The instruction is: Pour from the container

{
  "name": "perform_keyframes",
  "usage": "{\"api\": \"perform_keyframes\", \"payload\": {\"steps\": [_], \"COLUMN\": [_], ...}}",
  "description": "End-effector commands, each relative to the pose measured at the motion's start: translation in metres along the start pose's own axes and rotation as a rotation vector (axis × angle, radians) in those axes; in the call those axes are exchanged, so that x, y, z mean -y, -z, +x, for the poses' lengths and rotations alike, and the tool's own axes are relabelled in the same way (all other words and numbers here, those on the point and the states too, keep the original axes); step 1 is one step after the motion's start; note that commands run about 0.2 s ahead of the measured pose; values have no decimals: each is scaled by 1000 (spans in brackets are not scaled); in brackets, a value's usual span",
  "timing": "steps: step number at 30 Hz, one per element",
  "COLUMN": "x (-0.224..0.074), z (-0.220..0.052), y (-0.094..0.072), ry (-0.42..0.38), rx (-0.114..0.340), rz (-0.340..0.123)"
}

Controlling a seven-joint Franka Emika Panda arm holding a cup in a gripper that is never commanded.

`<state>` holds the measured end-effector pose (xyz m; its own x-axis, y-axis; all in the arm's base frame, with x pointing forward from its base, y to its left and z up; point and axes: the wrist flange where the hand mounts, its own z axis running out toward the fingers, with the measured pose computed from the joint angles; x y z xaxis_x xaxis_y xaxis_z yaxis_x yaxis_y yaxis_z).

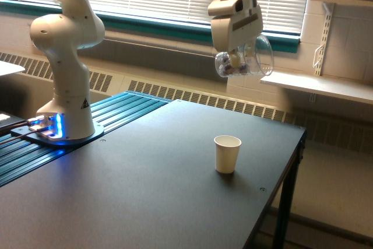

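- The gripper [238, 61] is clamped on the container [245, 61], a clear glass-like mug carried high in the air, well above the counter [145, 190].
- The container looks tipped over on its side rather than upright, and small reddish-brown bits are bunched at its end on the exterior view's left.
- Which end is the mouth? Hard to tell from here, as the glass is see-through and the gripper covers part of it.
- Down on the dark counter, a small white paper cup [227, 153] stands upright, open end up, near the edge on the exterior view's right.
- The container hangs roughly above the cup, perhaps a touch toward the exterior view's right, and well clear of it in height.
- Progress check: the pickup is done and the load is aloft, with the bits inside the glass.
- Nothing can be seen falling, and the inside of the paper cup is hidden, so I judge that the pour proper has not been delivered.
- What's left, by my reading: line the mouth up over the cup, come closer if needed, and tip until the bits slide out.
- The risk is obvious: from that height, a narrow cup is easy to miss.
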<state>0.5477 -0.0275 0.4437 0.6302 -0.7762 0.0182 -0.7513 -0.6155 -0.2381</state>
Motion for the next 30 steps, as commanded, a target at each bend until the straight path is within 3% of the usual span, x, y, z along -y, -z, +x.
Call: {"api": "perform_keyframes", "payload": {"steps": [1, 15, 23, 30], "x": [6, -4, -19, -38], "z": [-25, -65, -63, -50], "y": [-17, -44, -55, -77], "ry": [86, 156, 133, 107], "rx": [59, 135, 155, 161], "rz": [-23, -87, -113, -173]}}
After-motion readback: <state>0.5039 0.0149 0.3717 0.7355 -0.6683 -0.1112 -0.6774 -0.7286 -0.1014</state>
